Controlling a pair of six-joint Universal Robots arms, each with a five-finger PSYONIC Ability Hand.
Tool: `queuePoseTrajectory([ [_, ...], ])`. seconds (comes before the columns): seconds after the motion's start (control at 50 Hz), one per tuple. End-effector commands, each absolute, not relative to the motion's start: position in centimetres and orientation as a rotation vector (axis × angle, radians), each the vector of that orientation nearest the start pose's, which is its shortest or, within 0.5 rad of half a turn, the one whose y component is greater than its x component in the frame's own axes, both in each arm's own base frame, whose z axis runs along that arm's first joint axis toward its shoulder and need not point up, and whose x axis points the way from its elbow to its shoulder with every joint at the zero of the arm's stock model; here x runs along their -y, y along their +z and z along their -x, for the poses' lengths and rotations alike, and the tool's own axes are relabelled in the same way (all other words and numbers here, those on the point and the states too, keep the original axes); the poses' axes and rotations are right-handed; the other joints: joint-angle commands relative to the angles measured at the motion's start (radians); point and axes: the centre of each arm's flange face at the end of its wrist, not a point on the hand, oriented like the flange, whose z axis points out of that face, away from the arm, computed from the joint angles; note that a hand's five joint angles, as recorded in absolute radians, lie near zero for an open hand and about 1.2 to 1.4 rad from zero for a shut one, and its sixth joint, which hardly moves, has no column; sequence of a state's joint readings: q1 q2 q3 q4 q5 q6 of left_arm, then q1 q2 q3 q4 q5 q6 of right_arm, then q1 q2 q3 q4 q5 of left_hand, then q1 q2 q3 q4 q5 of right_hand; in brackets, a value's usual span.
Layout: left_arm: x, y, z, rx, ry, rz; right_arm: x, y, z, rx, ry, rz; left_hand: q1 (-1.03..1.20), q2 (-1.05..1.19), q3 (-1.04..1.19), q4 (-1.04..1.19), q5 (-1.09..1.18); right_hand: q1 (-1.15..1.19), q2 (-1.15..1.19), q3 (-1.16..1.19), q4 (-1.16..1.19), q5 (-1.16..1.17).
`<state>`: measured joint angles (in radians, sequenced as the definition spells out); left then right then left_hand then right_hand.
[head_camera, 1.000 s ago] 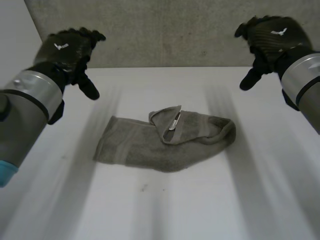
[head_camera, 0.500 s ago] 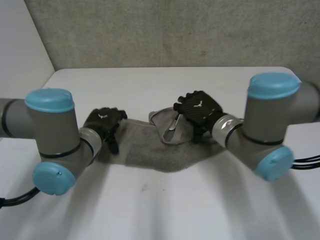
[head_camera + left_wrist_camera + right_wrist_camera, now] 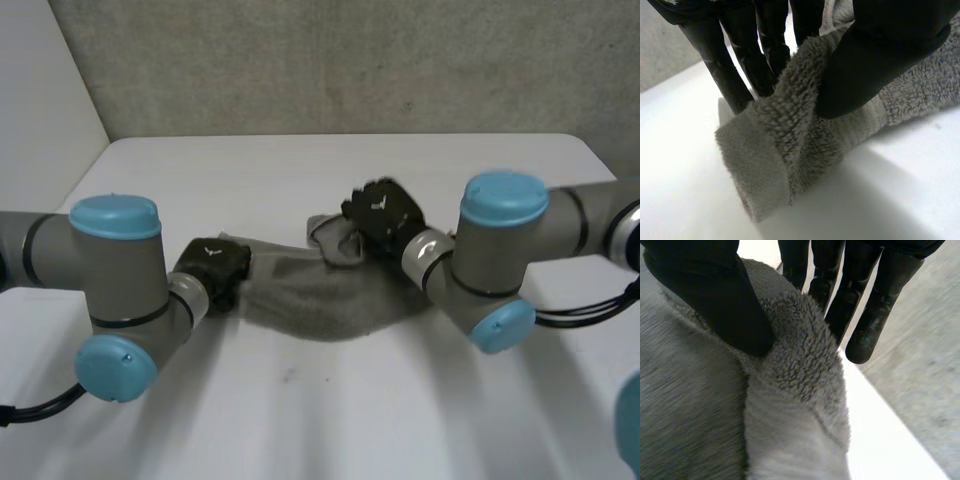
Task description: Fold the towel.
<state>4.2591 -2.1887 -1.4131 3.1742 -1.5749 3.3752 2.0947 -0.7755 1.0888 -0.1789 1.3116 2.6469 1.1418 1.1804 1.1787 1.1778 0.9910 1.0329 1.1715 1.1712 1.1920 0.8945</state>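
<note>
Grey terry towel lies crumpled across the middle of the white table, running left to right, with a flap turned over along its far edge. The left hand grips the towel's left end; its wrist view shows the thumb pressing a raised ridge of cloth against the fingers behind it. The right hand has closed on the turned-over flap at the far edge, right of the middle, with the thumb on one side of the pile and the fingers on the other.

The main risk seems to be the uneven hold. The right hand appears to have a doubled flap rather than a true corner, so lifting may drag the bunch along and lock in a crooked crease. Both pinches look shallow, so thick pile could slip free under tension. Pulling the hands apart too hard could also skid the whole towel sideways.
</note>
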Motion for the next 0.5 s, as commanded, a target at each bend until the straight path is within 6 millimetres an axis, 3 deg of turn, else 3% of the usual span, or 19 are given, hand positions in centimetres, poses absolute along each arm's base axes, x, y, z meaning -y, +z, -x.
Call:
queuePoseTrajectory([
  [0.02,28.2,19.5,28.4,-2.465,-1.971,-0.873,31.4,25.3,-33.9,-1.719,-2.109,1.054,0.254,0.216,0.218,0.218,0.231,0.363,0.225,0.225,0.204,0.327],
  [0.06,27.7,22.0,28.1,-2.404,-2.068,-0.845,31.4,26.6,-32.9,-1.735,-2.131,1.019,0.254,0.216,0.218,0.218,0.231,0.363,0.225,0.225,0.204,0.327],
  [0.16,25.8,24.1,27.2,-2.36,-2.122,-0.843,30.5,28.2,-30.2,-1.841,-2.109,0.993,0.254,0.216,0.218,0.218,0.231,0.363,0.225,0.225,0.204,0.327],
  [0.24,24.0,23.5,26.5,-2.39,-2.077,-0.871,30.2,27.4,-28.6,-1.962,-2.028,0.99,0.254,0.216,0.218,0.218,0.231,0.363,0.225,0.225,0.204,0.327],
  [0.28,21.7,22.1,26.0,-2.441,-1.998,-0.925,29.7,25.4,-27.0,-2.131,-1.889,1.008,0.254,0.216,0.218,0.218,0.231,0.363,0.225,0.225,0.204,0.327],
  [0.3,21.7,22.1,26.0,-2.441,-1.998,-0.925,29.7,25.4,-27.0,-2.132,-1.888,1.008,0.254,0.216,0.218,0.218,0.231,0.363,0.225,0.225,0.204,0.327],
  [0.34,18.7,20.2,25.8,-2.489,-1.874,-1.044,28.8,23.0,-25.6,-2.296,-1.71,1.084,0.2,0.161,0.163,0.164,0.176,0.363,0.225,0.225,0.204,0.327],
  [0.36,18.6,20.1,25.8,-2.489,-1.874,-1.045,28.8,23.0,-25.6,-2.297,-1.709,1.085,0.199,0.16,0.162,0.163,0.175,0.363,0.225,0.225,0.204,0.327],
  [0.38,17.2,19.2,25.8,-2.497,-1.8,-1.129,28.2,21.9,-24.9,-2.371,-1.622,1.136,0.068,0.03,0.031,0.032,0.045,0.363,0.225,0.225,0.204,0.327],
  [0.4,17.2,19.2,25.8,-2.497,-1.799,-1.13,28.2,21.9,-24.9,-2.372,-1.621,1.137,0.067,0.028,0.03,0.031,0.043,0.363,0.225,0.225,0.204,0.327],
  [0.44,15.1,18.3,25.7,-2.493,-1.676,-1.273,27.9,20.5,-23.2,-2.468,-1.537,1.187,-0.228,-0.266,-0.265,-0.264,-0.252,0.363,0.225,0.225,0.204,0.327],
  [0.46,15.0,18.3,25.7,-2.493,-1.675,-1.274,27.9,20.5,-23.2,-2.469,-1.537,1.187,-0.23,-0.268,-0.266,-0.266,-0.253,0.363,0.225,0.225,0.204,0.327],
  [0.5,14.1,18.4,25.9,-2.477,-1.619,-1.359,28.2,19.8,-22.6,-2.48,-1.571,1.196,-0.595,-0.634,-0.632,-0.631,-0.619,0.363,0.225,0.225,0.204,0.327],
])
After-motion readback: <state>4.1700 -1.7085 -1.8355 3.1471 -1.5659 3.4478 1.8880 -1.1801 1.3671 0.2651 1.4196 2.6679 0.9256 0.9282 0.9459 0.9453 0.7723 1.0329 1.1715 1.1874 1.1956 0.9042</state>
